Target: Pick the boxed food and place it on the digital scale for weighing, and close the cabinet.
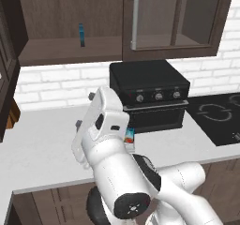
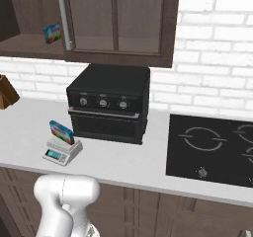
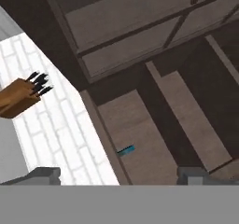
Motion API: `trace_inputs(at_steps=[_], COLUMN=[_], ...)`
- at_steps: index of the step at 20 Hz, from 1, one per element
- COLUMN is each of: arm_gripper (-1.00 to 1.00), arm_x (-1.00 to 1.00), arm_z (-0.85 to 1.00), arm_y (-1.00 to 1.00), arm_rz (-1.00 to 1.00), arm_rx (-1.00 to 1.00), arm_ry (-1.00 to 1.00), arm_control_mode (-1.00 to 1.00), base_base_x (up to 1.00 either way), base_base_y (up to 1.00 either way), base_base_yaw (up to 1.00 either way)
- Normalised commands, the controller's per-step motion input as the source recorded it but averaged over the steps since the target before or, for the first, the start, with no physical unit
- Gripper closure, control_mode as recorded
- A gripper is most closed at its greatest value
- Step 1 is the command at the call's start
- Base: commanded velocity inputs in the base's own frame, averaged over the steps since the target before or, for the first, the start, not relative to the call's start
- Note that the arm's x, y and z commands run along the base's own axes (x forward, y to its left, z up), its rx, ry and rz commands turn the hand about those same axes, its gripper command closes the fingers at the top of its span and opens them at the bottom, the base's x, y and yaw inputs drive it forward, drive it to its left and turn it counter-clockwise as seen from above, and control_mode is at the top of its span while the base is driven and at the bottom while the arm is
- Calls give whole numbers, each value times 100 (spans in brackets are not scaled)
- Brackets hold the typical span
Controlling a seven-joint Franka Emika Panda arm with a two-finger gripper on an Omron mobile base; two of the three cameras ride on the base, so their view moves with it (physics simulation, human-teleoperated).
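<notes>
Box [image 2: 62, 132] sits on scale [image 2: 61, 151], leaning on edge, just left of oven [image 2: 109, 103]. Gripper [image 3: 119, 175] empty, fingers spread wide, aimed up into open cabinet [image 3: 140, 125]. Likely next: door [image 1: 8, 64], swung out far left, hinge axis vertical.

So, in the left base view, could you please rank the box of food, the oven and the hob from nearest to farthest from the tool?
Measured from the open tool, at the left of the arm:
1. Box of food, just right of the arm, in front of the oven.
2. Oven, behind the box, against the wall.
3. Hob, at the counter's far right.
</notes>
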Motion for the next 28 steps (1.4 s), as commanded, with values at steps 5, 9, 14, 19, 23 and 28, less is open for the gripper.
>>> trace_inputs(at_steps=[5,9,14,19,23,28], arm_gripper=[-100,-100,-100,-100,-100,-100], arm_x=[-78,-79,-67,-33,0,28], arm_z=[1,23,17,4,3,0], arm_y=[83,64,71,69,47,35], arm_rz=[2,4,3,0,0,0], arm_rx=[-2,-7,-2,0,0,0], arm_ry=[-8,-8,-12,-14,-5,0], arm_control_mode=[-100,-100,-100,-100,-100,-100], base_base_x=[0,0,0,0,0,0], base_base_y=[0,0,0,0,0,0], base_base_yaw=[0,0,0,0,0,0])
